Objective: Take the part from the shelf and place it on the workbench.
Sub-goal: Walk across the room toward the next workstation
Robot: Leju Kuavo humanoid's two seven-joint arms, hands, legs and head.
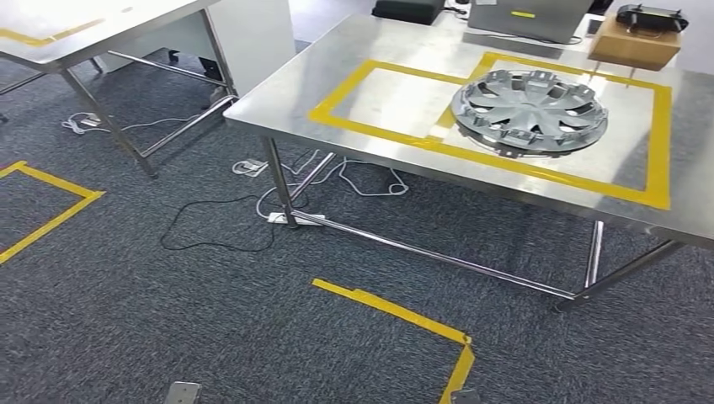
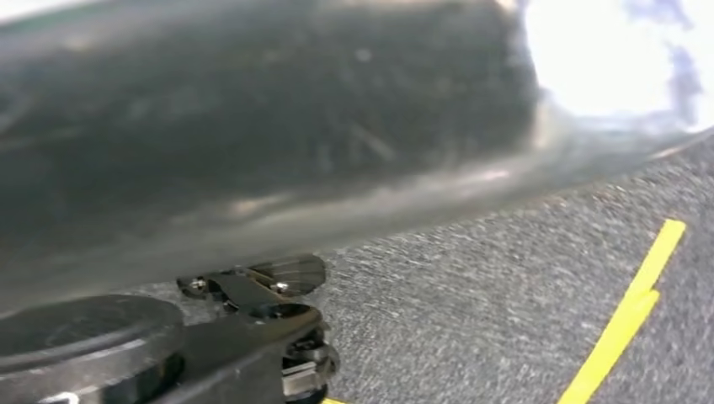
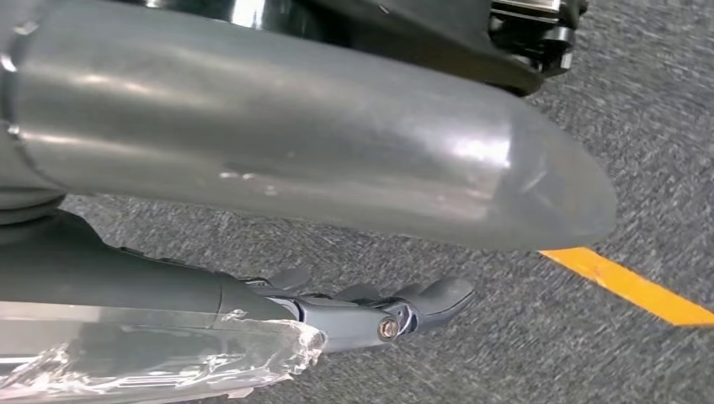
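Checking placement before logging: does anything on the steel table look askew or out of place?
The wheel cover lies flat but overlaps the yellow tape line between the two marked rectangles instead of sitting wholly inside one. Nothing else stands out.

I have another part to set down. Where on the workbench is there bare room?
The left taped box on the workbench is bare, bordered by yellow tape on all sides. The right box is crowded: the wheel cover fills its left half, overlapping the middle tape. Bare steel remains right of the cover, near the wooden box.
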